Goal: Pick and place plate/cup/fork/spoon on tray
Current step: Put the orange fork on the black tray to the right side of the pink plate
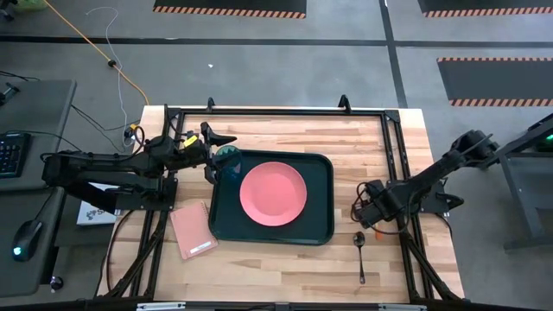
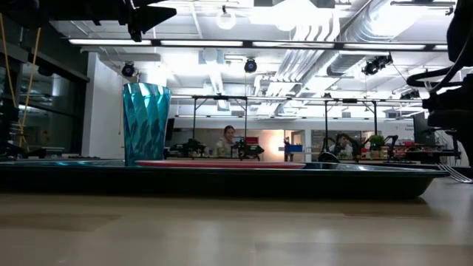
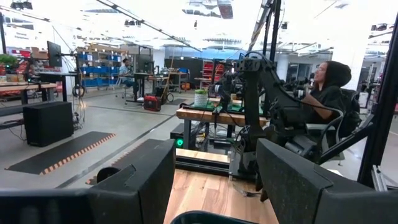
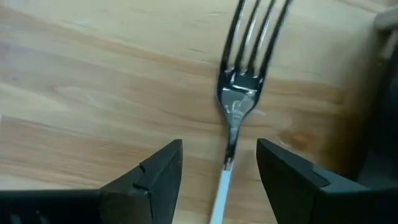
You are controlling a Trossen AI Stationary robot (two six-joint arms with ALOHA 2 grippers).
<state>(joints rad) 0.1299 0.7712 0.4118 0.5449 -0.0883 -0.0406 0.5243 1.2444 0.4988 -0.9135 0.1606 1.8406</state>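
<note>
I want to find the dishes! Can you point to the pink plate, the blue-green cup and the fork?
Round salmon-pink plastic plate [image 1: 272, 193]: high view, its flat middle.
Translucent teal-green plastic cup [image 2: 145, 123]: low view, middle of its ribbed side.
Fork with silver tines [image 4: 241, 93]: right wrist view, where tines meet neck, ahead of the right claw.

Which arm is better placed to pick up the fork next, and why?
The right. Its pincer hangs open directly over the fork on the table right of the tray. The left pincer is at the tray's far left corner, above the cup.
</note>
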